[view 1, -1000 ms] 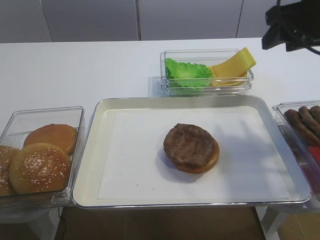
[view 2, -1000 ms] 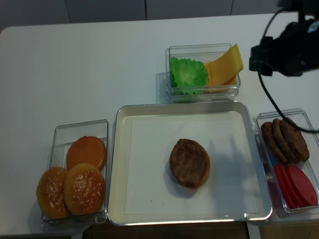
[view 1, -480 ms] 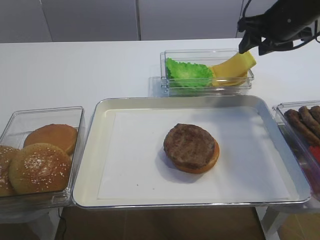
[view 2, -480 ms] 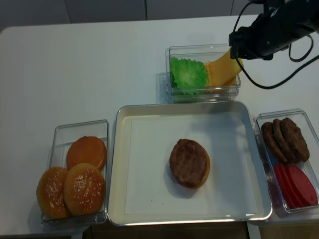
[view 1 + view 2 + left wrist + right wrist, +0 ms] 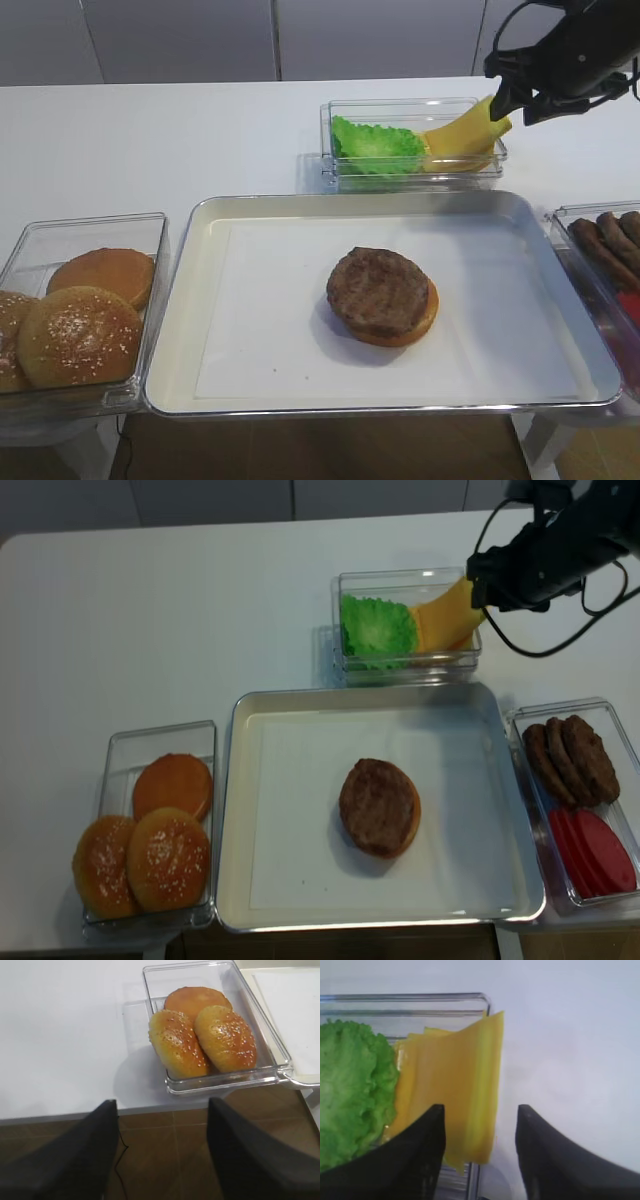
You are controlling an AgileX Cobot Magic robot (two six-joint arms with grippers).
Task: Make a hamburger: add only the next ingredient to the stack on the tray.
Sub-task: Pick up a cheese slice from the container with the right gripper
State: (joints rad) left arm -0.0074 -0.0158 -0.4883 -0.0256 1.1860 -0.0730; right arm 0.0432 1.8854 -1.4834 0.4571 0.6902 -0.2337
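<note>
Now the right gripper [image 5: 480, 1125] has come down; cheese slice [image 5: 457, 1085] pokes between its open, empty jaws.

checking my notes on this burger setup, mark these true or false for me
1. The cheese slice already lies on the patty. False: it leans in the clear box beside the lettuce.
2. The right gripper has its fingers on either side of the cheese's edge. True.
3. The tray holds a patty on a bun half. True.
4. The left gripper is holding a sesame bun. False: it hangs open, holding nothing.
5. The lettuce is on the tray. False: it is in the box.
</note>
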